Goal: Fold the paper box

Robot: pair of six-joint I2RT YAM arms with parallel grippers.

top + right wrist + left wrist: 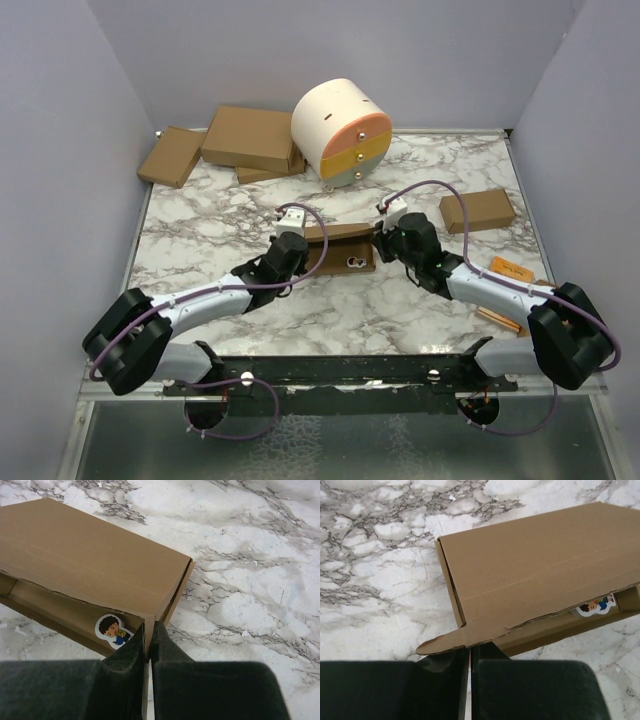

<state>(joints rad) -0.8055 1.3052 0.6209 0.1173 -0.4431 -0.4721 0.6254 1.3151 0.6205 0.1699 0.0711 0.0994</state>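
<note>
The paper box (pixel 338 246) lies mid-table between my two arms, a thin brown cardboard mailer. Its lid (pixel 535 565) is raised slightly at the front, leaving a gap into the tray. A cartoon boy sticker (pixel 114 629) shows inside on the tray floor. My left gripper (pixel 469 651) is shut at the lid's front left corner, with a rounded tab (pixel 440 642) lying across its fingertips. My right gripper (pixel 149 630) is shut on the cardboard edge at the front right corner (pixel 150 620). A strip of card runs down between its fingers.
A round white drawer unit (pixel 340 132) with pink, yellow and grey fronts stands at the back. Brown cartons (pixel 250 137) are stacked at the back left, one (pixel 172 155) overhanging the edge. A small carton (pixel 478 210) and an orange item (pixel 510 268) lie to the right.
</note>
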